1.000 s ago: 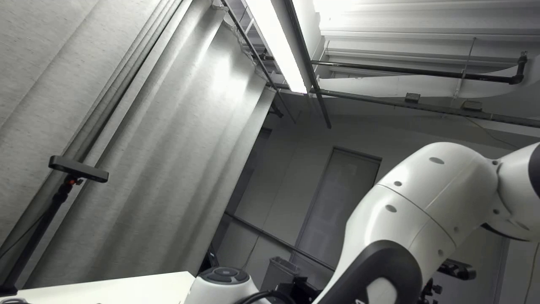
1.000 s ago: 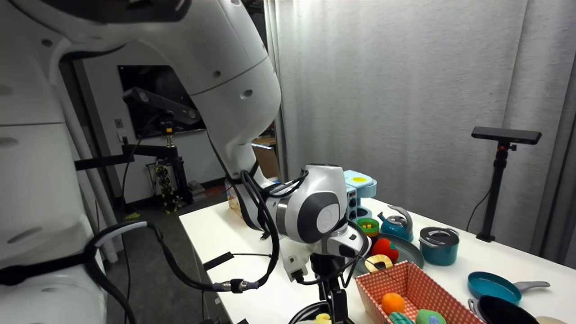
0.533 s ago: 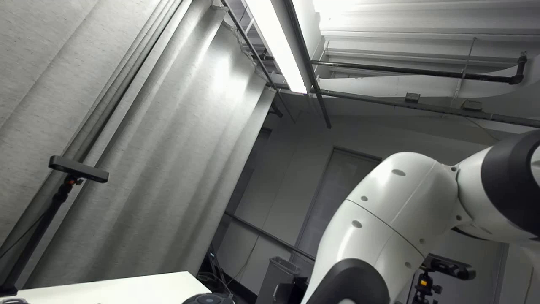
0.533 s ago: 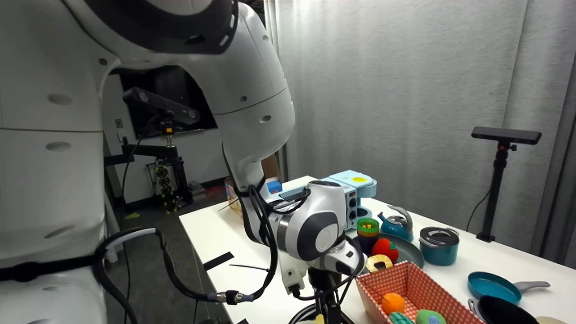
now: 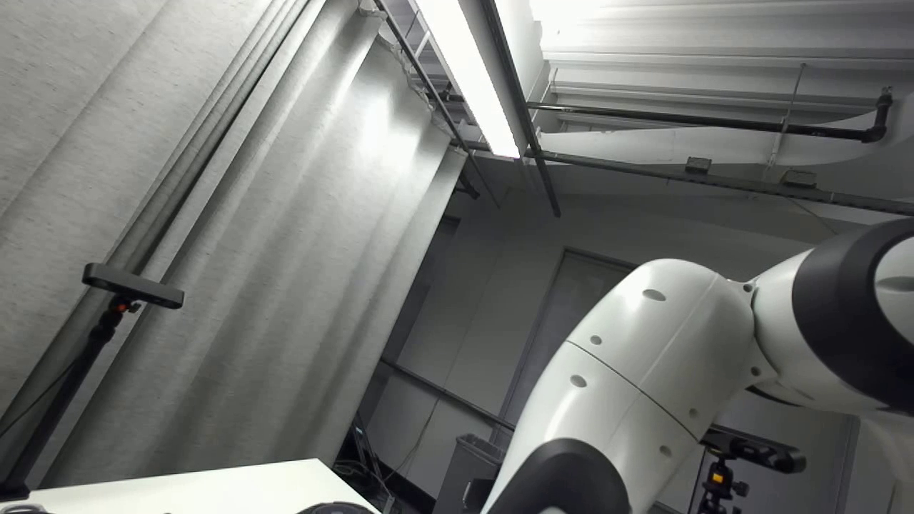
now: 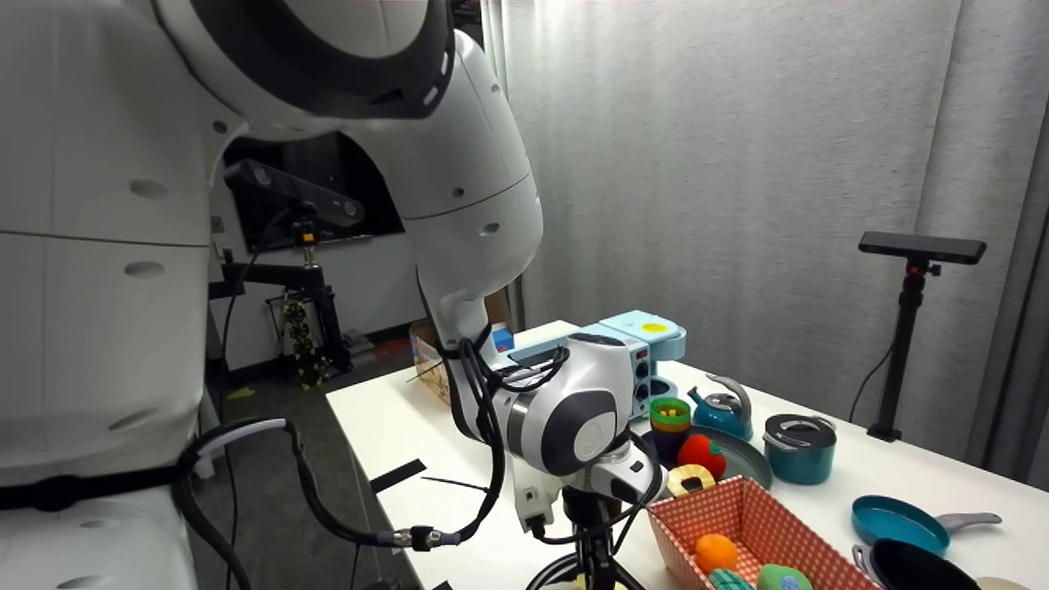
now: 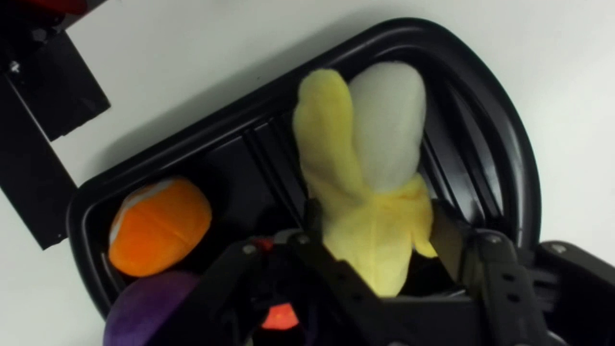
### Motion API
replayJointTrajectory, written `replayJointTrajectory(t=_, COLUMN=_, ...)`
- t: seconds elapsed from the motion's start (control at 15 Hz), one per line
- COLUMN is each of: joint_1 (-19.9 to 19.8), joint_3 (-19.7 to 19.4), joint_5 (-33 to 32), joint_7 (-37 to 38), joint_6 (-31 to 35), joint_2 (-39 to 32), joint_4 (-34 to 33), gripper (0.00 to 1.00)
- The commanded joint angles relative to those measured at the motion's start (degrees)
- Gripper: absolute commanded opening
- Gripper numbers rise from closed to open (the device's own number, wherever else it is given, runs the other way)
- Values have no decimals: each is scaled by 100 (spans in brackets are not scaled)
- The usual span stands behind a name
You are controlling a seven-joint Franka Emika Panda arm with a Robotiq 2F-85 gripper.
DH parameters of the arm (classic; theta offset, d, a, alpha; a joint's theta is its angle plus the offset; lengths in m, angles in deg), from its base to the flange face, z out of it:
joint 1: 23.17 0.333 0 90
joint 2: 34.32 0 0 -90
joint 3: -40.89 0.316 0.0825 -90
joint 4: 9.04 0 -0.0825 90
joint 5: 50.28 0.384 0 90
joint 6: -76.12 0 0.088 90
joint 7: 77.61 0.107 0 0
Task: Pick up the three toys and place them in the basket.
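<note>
In the wrist view a soft peeled-banana toy (image 7: 370, 211), yellow and white, lies in a black tray (image 7: 408, 33). My gripper (image 7: 377, 214) is closing around it, one finger on each side of the banana; I cannot tell whether the pads press on it. An orange toy with a white edge (image 7: 161, 228) and a purple toy (image 7: 146, 307) are left of the gripper. A coral-red piece (image 7: 281, 317) shows through the gripper's linkage. In an exterior view my gripper (image 6: 596, 567) is low over the tray (image 6: 551, 571), beside the red-checked basket (image 6: 676, 537).
The basket holds an orange toy (image 6: 715, 552) and green toys (image 6: 783, 578). Behind it are a grey plate (image 6: 750, 467) with a red toy (image 6: 701, 456), cups (image 6: 670, 418), a kettle (image 6: 721, 412), a pot (image 6: 799, 449) and pans (image 6: 901, 522). A light-blue toy appliance (image 6: 647, 328) stands further back.
My arm has come down and the gripper has sunk lower over the tray around the banana. The movement in the last half second is small.
</note>
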Motion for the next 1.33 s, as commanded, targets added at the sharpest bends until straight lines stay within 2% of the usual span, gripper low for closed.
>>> replayJointTrajectory(t=0.0, joint_1=186, joint_3=-219, joint_5=69, joint_7=69, joint_6=101, joint_2=101, joint_4=-18, gripper=30)
replayJointTrajectory(t=0.27, joint_1=294, joint_3=-341, joint_5=-131, joint_7=180, joint_6=17, joint_2=578, joint_4=15, gripper=2)
replayJointTrajectory(t=0.47, joint_1=354, joint_3=-335, joint_5=-398, joint_7=287, joint_6=-95, joint_2=1089, joint_4=-27, gripper=0)
replayJointTrajectory(t=0.67, joint_1=285, joint_3=-238, joint_5=-1079, joint_7=574, joint_6=-214, joint_2=1630, joint_4=-158, gripper=1)
replayJointTrajectory(t=1.0, joint_1=-280, joint_3=27, joint_5=-3261, joint_7=1429, joint_6=-606, joint_2=2142, joint_4=-719, gripper=1)
replayJointTrajectory(t=1.07, joint_1=-231, joint_3=-101, joint_5=-3751, joint_7=1643, joint_6=-681, joint_2=2144, joint_4=-838, gripper=1)
replayJointTrajectory(t=1.27, joint_1=-484, joint_3=-109, joint_5=-5168, joint_7=2331, joint_6=-915, joint_2=1924, joint_4=-1196, gripper=1)
